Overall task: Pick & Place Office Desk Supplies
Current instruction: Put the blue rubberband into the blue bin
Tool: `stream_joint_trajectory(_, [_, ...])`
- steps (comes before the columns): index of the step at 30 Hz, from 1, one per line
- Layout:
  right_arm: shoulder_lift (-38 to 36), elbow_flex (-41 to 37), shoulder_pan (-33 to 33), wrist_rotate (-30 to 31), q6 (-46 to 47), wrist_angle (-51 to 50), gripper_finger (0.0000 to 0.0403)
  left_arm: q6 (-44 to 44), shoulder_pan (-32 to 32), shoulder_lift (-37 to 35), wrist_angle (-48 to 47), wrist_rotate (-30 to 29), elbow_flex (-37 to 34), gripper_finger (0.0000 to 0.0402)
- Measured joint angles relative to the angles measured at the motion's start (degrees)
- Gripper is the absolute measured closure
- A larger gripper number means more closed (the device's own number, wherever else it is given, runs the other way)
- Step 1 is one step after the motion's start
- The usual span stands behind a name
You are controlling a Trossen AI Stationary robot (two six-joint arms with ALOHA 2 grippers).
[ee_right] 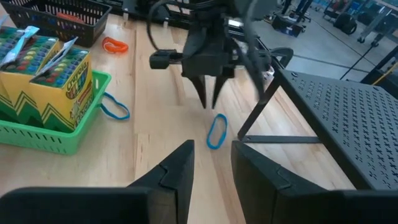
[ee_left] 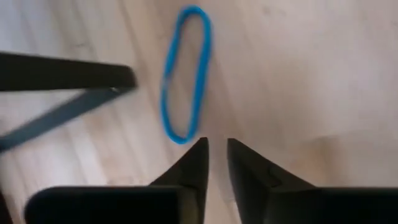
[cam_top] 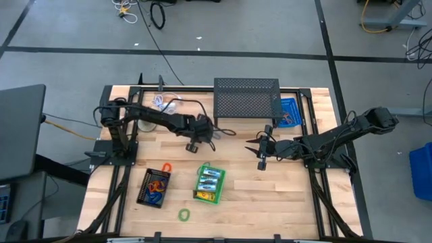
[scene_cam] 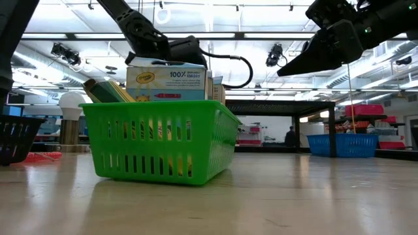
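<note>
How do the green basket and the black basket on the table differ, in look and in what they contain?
The green basket is bright green and holds yellow crayon boxes; the black basket is dark and holds thin loops in orange and blue. The green basket lies nearer the table's middle; the black basket lies nearer the left arm's side. A green loop lies on the wood below them, between the two. Both are small, rectangular and slotted, and both rest on the wooden table.
</note>
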Motion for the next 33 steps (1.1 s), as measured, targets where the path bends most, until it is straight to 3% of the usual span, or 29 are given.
stream_joint_trajectory(8, [0.0, 0.0, 0.0, 0.0, -0.04, -0.07, 0.0286, 3.44, 2.97, 0.09, 3.98, 3.12, 0.11, 0.0239])
stream_joint_trajectory(13, [0.0, 0.0, -0.02, 0.0, -0.04, -0.09, 0.0286, 4.25, 4.3, 0.09, 4.52, 5.58, 0.13, 0.0203])
stream_joint_trajectory(18, [0.0, 0.0, -0.02, 0.0, -0.02, -0.09, 0.0286, 5.08, 4.24, 0.51, 4.95, 9.23, 0.2, 0.0199])
stream_joint_trajectory(33, [0.02, 0.0, -0.02, 0.0, 0.0, 0.24, 0.0286, 6.67, 4.26, 3.32, 6.67, 6.69, 0.52, 0.0226])
